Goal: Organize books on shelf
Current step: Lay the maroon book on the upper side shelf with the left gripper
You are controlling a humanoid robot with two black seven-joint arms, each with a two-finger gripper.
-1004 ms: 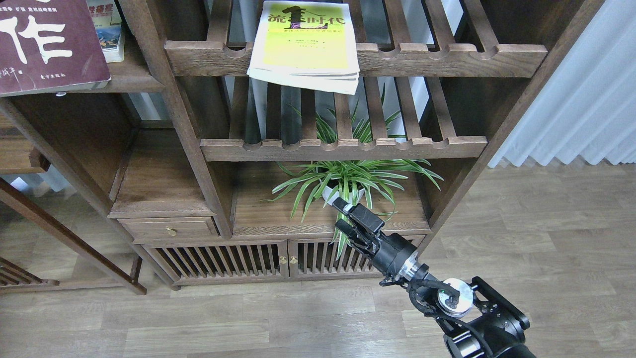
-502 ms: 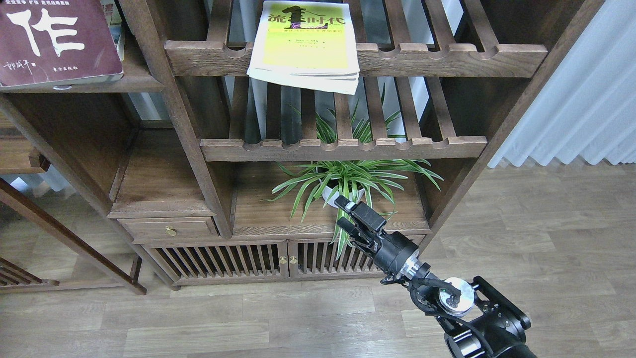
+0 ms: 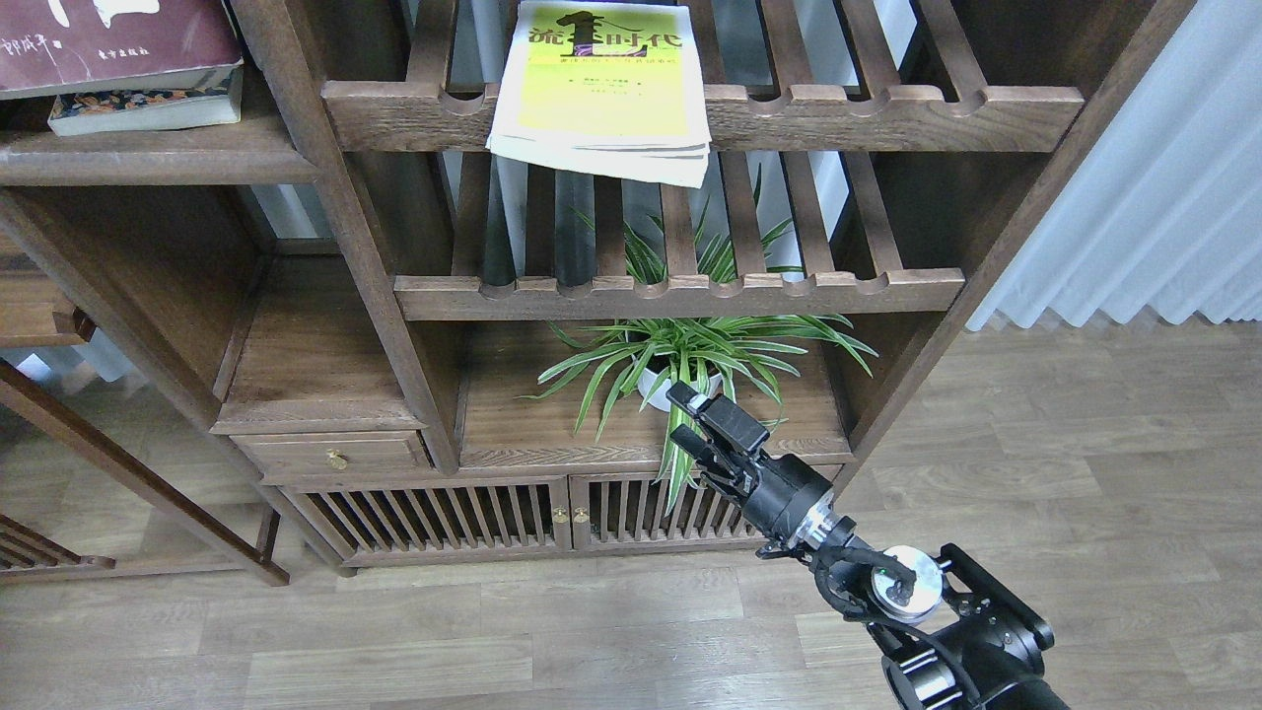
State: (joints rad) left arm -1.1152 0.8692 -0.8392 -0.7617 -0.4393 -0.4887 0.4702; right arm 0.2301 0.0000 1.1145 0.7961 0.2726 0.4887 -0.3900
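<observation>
Head view: looked forward and down at a dark wooden bookcase.
Right gripper (image 3: 685, 424): hung low in front of the cabinet doors, beside the potted plant (image 3: 690, 360); its 2 fingers stood slightly apart with nothing between them, so I judged it open and empty.
Left gripper: not in view.
Yellow-green book (image 3: 603, 84): lay flat on the upper slatted rack (image 3: 887, 104), its near edge overhanging the scalloped rail.
Maroon book (image 3: 118, 39): was held at the top left by the left gripper over the solid plank shelf (image 3: 158, 158), above a smaller book (image 3: 148, 106) whose cover was mostly hidden.
Step in hand: judged as the left arm moving the maroon book into place on the plank, with 1 book still on the rack.
Next move: likely called for the left arm to go on placing the maroon book on the plank while the right arm stayed low.
Risk: the thin paperback could sag or slide when lifted by 1 edge.
</observation>
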